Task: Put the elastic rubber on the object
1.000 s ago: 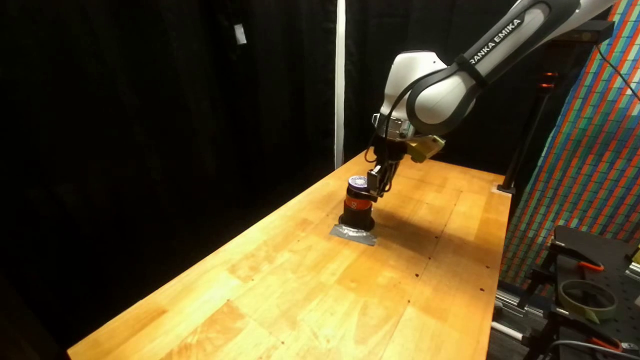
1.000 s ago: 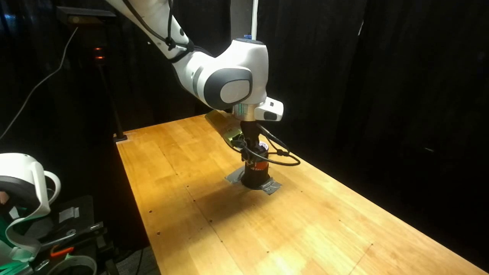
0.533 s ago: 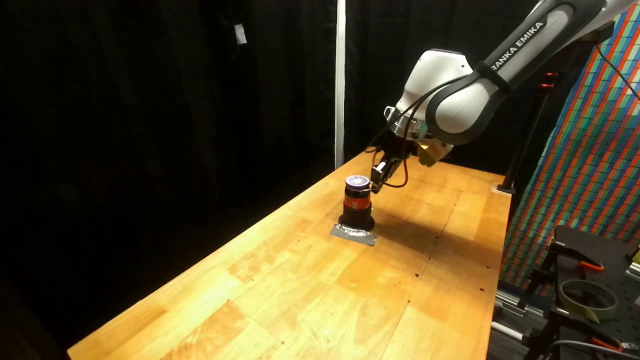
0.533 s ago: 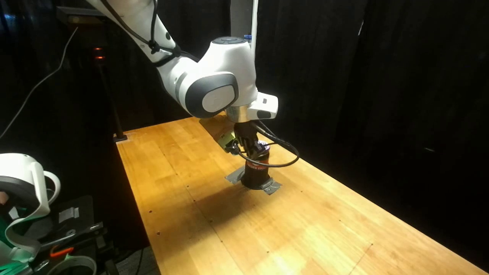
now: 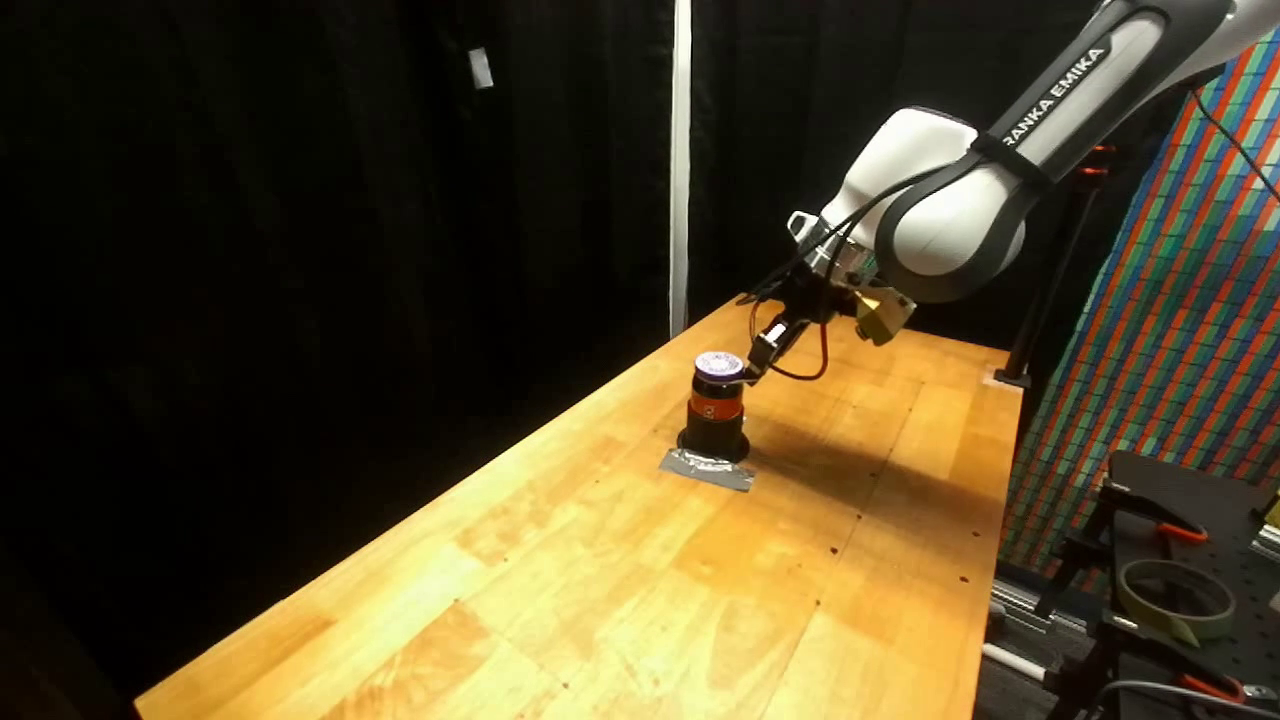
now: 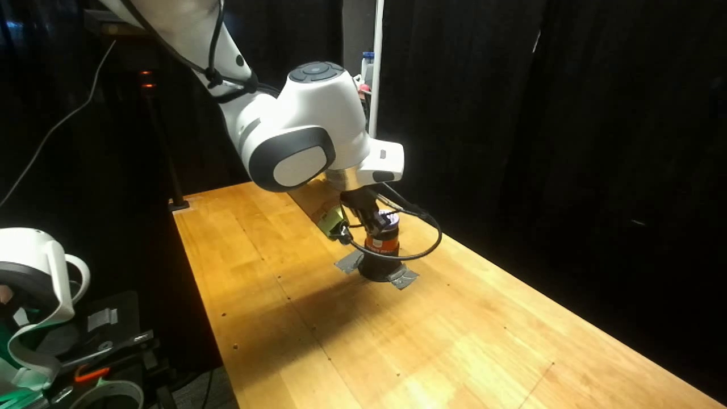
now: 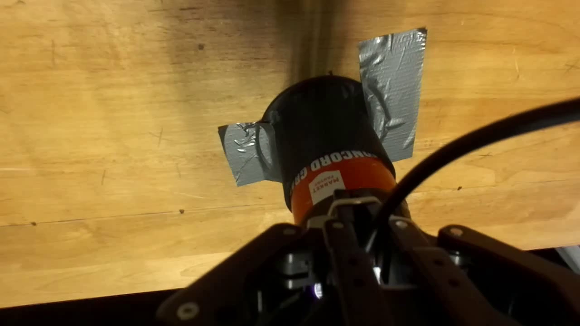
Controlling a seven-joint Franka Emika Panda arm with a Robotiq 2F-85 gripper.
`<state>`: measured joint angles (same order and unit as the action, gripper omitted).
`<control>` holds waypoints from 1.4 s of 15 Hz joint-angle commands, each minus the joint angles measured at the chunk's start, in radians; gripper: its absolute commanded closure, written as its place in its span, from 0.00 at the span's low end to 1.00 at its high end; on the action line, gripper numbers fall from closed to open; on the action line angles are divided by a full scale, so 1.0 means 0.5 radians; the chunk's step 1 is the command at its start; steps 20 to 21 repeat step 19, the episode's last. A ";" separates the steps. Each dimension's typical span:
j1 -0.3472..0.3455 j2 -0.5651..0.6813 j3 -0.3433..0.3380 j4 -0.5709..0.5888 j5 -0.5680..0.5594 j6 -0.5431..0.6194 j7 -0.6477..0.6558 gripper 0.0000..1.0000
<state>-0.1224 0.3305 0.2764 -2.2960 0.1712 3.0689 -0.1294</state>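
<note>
Hand right of frame centre is pressed together, apparently pinching elastic rubber beside the jar. Pulling too hard could snap or dislodge it.

On the jar, in lettering upside down in my wrist view, I read a cut-off "ONCORD GR" and, on its white patch, "MARKET PANTRY". Above the jar in an exterior view, the robot arm bears "RANKA EMIKA".
</note>
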 commanded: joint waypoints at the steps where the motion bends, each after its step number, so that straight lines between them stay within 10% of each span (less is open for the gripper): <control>1: -0.374 -0.066 0.375 -0.089 0.166 0.051 -0.304 0.90; 14: -1.527 0.171 1.469 -0.181 0.357 0.348 -0.869 0.89; 15: -1.581 0.163 1.510 -0.183 0.351 0.310 -0.860 0.88; 16: -1.626 0.134 1.538 -0.190 0.356 0.233 -0.843 0.63; 21: -1.615 -0.132 1.438 -0.161 0.355 -0.282 -0.731 0.52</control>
